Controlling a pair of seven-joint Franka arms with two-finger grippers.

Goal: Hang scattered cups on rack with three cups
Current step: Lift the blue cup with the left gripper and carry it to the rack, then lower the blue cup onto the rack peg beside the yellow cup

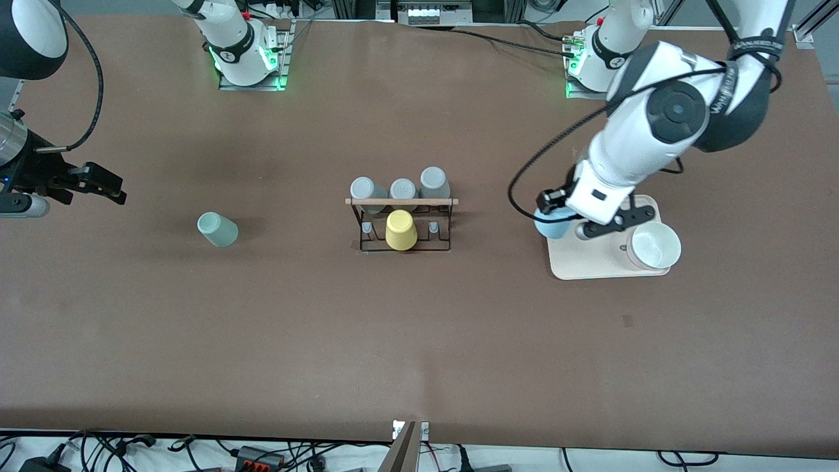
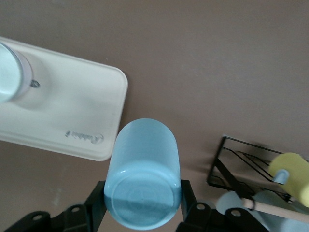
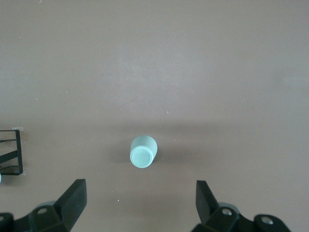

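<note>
Spreading across the whole scene, the brown desk (image 1: 419, 341) carries everything. At the left arm's end lies a beige tray (image 1: 590, 265) with a white mug (image 1: 654, 246) on it. The black wire rack (image 1: 401, 226) stands mid-desk with three grey cups (image 1: 401, 189) and a yellow cup (image 1: 400, 230) on it. The left hand (image 2: 142, 203) is clenched on the light blue cup (image 2: 143, 179) at the tray's edge, fingers squeezing its sides near the base. The right hand (image 3: 140, 195) waits released above the sage green cup (image 1: 217, 229), which stands on the desk. Both cups look light, stiff and smooth, likely slippery; pinching across the tapered wall seems safest.
</note>
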